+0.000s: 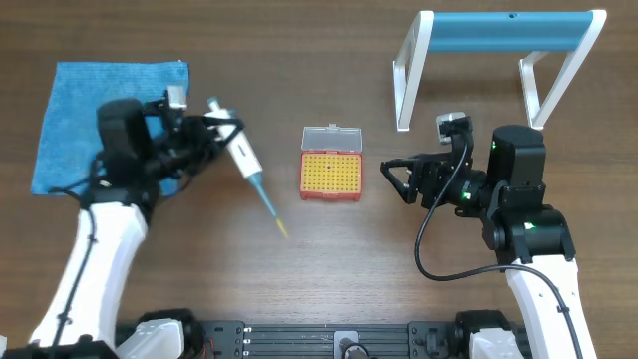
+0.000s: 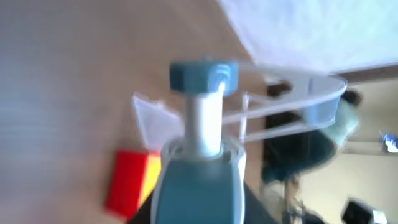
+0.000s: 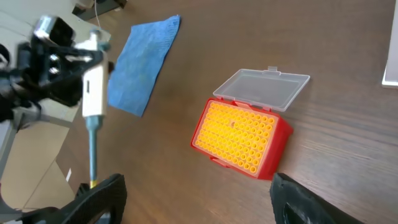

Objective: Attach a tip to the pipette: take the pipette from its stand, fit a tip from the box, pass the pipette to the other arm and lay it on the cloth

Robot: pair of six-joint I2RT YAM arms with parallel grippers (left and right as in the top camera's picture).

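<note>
Gripping one pipette (image 1: 243,158) with one tip (image 1: 282,228) fitted: left tool (image 1: 206,127), clenched. Right tool (image 1: 390,181): released, empty. One open tip box (image 1: 332,176) between both tools. One cloth (image 1: 80,110) beside left tool, one stand (image 1: 498,30) beyond right tool.

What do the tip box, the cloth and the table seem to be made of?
Tip box: probably plastic, judging by its glossy red base and clear hinged lid.
Cloth: blue fabric, perhaps microfibre, with a matte, slightly fuzzy surface and soft edges.
Table: wood or wood-look laminate, showing brown grain lines and a faint sheen.
</note>
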